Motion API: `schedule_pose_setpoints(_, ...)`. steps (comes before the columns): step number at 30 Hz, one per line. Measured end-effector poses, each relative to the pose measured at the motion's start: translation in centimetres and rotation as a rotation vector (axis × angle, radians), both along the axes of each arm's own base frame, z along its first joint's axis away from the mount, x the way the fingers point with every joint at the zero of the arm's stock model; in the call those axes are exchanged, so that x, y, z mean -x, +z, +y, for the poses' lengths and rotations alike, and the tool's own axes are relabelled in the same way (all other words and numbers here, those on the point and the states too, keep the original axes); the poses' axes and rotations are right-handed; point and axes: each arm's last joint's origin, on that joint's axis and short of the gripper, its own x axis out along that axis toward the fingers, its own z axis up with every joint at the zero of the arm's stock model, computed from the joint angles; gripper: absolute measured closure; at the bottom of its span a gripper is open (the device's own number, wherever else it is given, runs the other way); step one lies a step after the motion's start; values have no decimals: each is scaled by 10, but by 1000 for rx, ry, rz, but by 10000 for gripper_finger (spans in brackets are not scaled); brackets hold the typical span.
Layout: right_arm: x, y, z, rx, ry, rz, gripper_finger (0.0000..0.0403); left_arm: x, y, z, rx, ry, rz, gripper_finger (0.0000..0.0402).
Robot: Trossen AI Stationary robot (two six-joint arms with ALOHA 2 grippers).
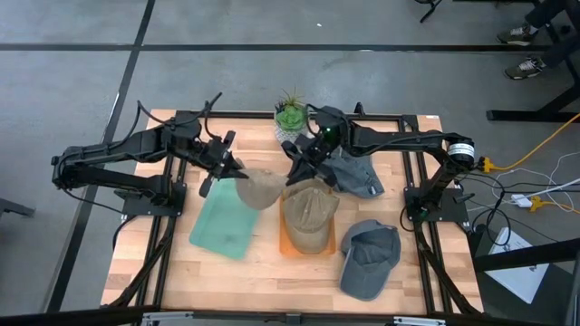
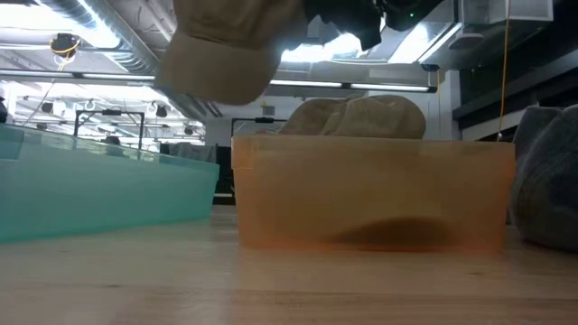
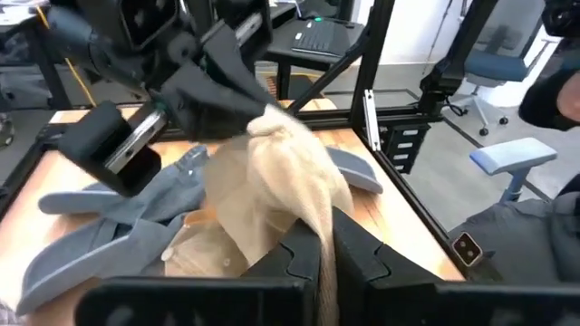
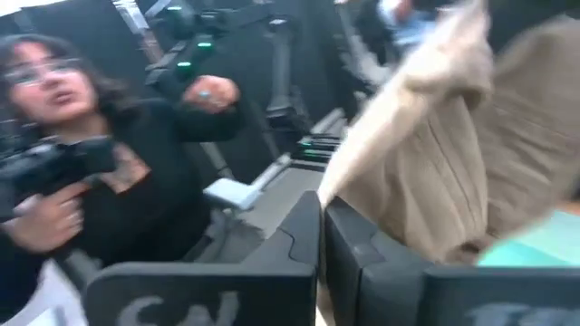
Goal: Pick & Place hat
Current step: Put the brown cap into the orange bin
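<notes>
A tan hat point(image 1: 261, 188) hangs in the air between my two grippers, above the gap between the teal tray point(image 1: 222, 226) and the orange tray point(image 1: 286, 243). In the low view the tan hat point(image 2: 226, 45) is well off the table. My left gripper point(image 1: 234, 172) is shut on its left side and my right gripper point(image 1: 292, 174) on its right side. A second tan hat point(image 1: 310, 213) lies in the orange tray. One grey hat point(image 1: 358, 177) lies near the right arm. Another grey hat point(image 1: 370, 258) lies near the table's near edge. My left gripper point(image 3: 324, 249) pinches a fold of the tan hat's cloth point(image 3: 313, 222) between its two fingers, coming level from the table's left. The hat is lifted clear and stretches away toward the other gripper. My right gripper point(image 4: 322, 231) pinches the tan hat's edge point(image 4: 349, 186) between its two fingers, coming from the table's right. In the left wrist view its fingers point(image 3: 237, 86) sit on the hat's far end point(image 3: 270, 125). The hat is lifted clear.
A potted plant point(image 1: 290, 116) stands at the table's far edge, behind the grippers. The teal tray point(image 2: 90, 181) and the orange tray point(image 2: 370, 194) stand side by side below the hat. A person point(image 4: 100, 154) shows beyond the table in the right wrist view.
</notes>
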Motion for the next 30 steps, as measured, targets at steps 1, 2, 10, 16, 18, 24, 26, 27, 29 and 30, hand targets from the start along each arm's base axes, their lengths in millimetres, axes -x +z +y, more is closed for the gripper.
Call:
schedule_pose_setpoints(1, 0, 1, 0, -1, 24, -11, 397, 0, 0, 0, 3, -10, -1, 397)
schedule_pose_setpoints(2, 1, 2, 1, 0, 43, -23, 395, 0, 0, -1, 8, -26, -3, 397)
schedule_pose_setpoints(10, 0, 4, 0, 12, 14, -44, 394, -1, 4, -3, 20, -100, -50, 397)
schedule_pose_setpoints(16, -1, 4, 0, 32, -29, -62, 326, -1, 4, -3, 21, -102, -49, 393)
schedule_pose_setpoints(18, -1, 4, -1, 25, -69, -50, 291, -1, 4, -3, 21, -102, -49, 396)
schedule_pose_setpoints(24, -4, 4, -12, 40, -288, -45, 193, -1, 4, -3, 24, -100, -48, 393)
schedule_pose_setpoints(26, -4, 5, -16, 48, -354, -57, 171, -1, 4, -3, 34, -97, -45, 394)
schedule_pose_setpoints(27, -4, 7, -17, 50, -374, -58, 162, -1, 4, -3, 35, -95, -44, 395)
schedule_pose_setpoints(29, -5, 12, -19, 54, -405, -60, 149, -1, 4, -2, 41, -86, -41, 397)
schedule_pose_setpoints(30, -6, 15, -20, 64, -416, -64, 145, -1, 4, -2, 45, -85, -40, 397)
